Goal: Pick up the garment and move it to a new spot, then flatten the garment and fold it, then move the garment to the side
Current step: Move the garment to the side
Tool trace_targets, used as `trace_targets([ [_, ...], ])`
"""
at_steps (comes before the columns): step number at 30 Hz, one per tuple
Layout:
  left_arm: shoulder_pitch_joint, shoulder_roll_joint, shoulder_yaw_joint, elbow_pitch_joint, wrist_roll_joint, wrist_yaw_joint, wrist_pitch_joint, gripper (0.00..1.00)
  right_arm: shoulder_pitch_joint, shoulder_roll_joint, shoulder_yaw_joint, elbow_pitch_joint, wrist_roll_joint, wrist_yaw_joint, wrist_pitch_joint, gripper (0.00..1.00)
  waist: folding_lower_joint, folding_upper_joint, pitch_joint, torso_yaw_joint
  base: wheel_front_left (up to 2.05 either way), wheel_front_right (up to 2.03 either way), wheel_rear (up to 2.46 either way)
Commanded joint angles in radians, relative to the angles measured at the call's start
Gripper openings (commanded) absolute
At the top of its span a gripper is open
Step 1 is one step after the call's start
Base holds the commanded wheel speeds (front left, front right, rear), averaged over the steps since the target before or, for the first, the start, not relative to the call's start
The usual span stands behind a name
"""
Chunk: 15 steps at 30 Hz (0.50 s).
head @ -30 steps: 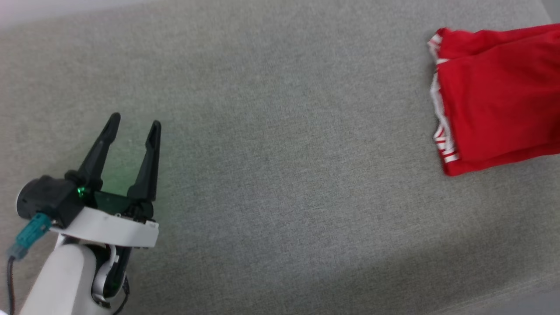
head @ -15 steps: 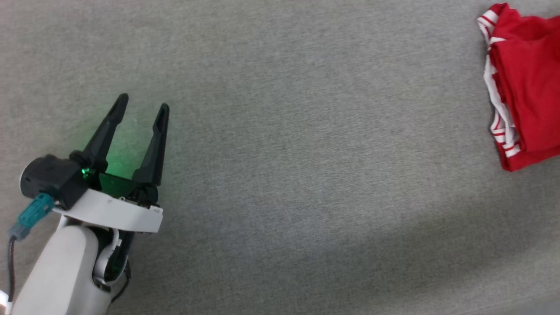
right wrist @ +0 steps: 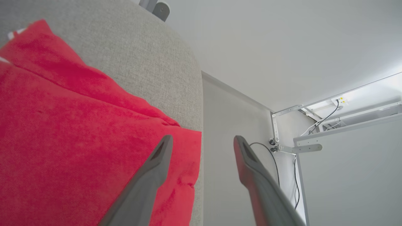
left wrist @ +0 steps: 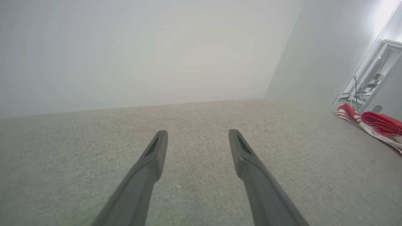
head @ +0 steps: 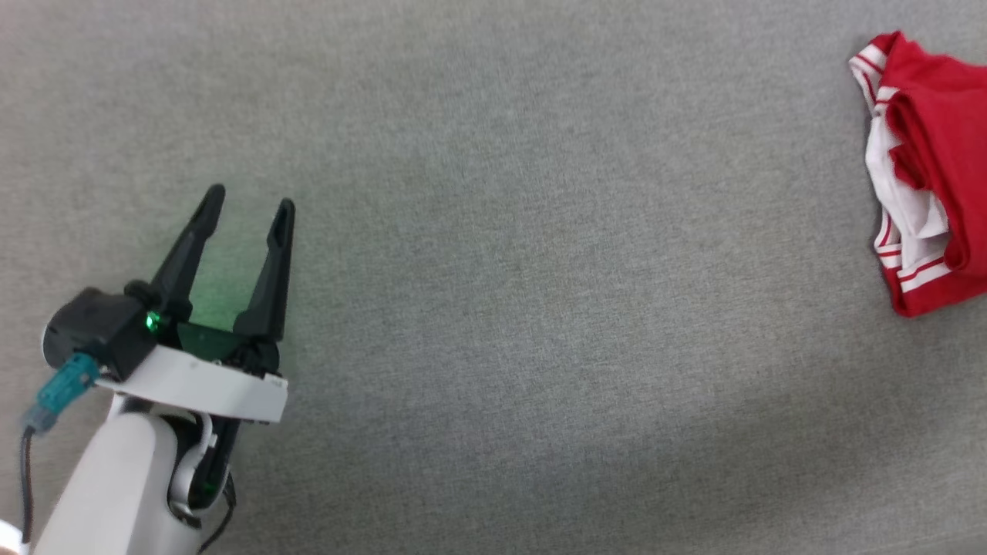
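Garment [head: 937, 154] has slumped since 0.5 s ago: white sleeve and striped trim now bulge out at its edge. It sits far right on the grey surface [head: 540, 270], well apart from the left gripper [head: 250, 196], jaws spread, empty. Right gripper [right wrist: 201, 138] has jaws spread, 1 finger [right wrist: 147, 179] over the red cloth, nothing pinched.

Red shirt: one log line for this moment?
garment: bright red fabric shirt, white striped trim, right edge of grey cloth surface | left gripper: open, empty | right gripper: open, by shirt
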Motion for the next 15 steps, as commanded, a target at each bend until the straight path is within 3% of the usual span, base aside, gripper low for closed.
trace_targets([
  [1, 0.013, -0.002, 0.005, 0.0, -0.001, -0.002, 0.001, 1.0, -0.009, 0.002, -0.003, 0.004, -0.007, -0.001, -0.007, 1.0, 0.0, 0.0, -0.037, 0.01, 0.0, 0.0, 0.0],
  [15, 0.204, -0.062, 0.089, 0.019, 0.023, -0.002, 0.001, 1.0, 0.203, 0.127, -0.068, -0.041, 0.146, -0.001, -0.133, 1.0, 0.0, 0.0, -0.299, 0.102, 0.0, 0.0, 0.0],
])
